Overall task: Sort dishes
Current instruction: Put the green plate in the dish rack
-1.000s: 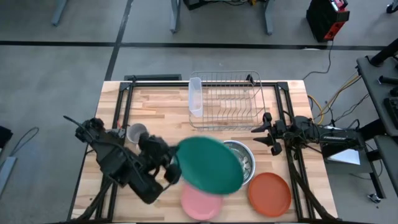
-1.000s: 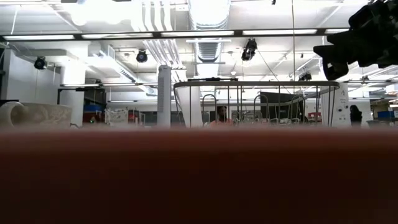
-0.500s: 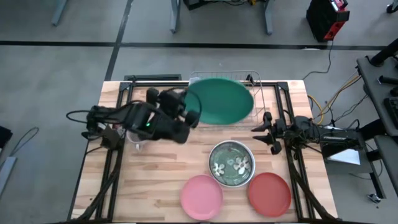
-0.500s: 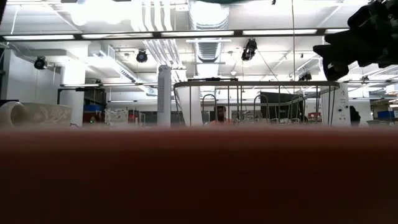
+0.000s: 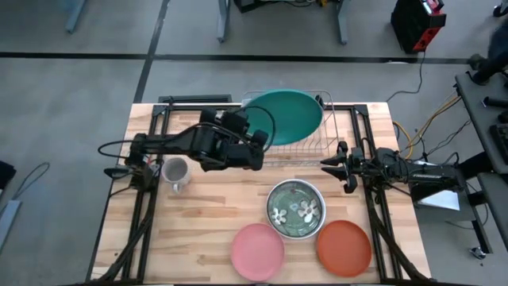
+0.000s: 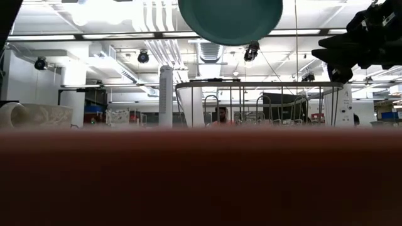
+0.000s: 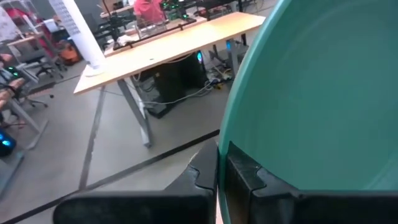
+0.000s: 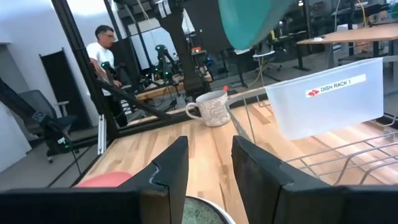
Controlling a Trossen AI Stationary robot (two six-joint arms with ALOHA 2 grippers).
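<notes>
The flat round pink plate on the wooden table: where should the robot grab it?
Probably by its rim. The flat round pink plate lies flat near the wooden table's front edge, so only the thin edge offers a pinch. The side toward the left arm looks freest; the dark green flowered dish crowds the other.

- Pale planked wood is seen on the counter (image 5: pixel 214 214).
- Thin bare metal wire forms the dish rack (image 5: pixel 305 141).
- A smooth, matt surface is shown by the large teal plate (image 5: pixel 286 117).
</notes>
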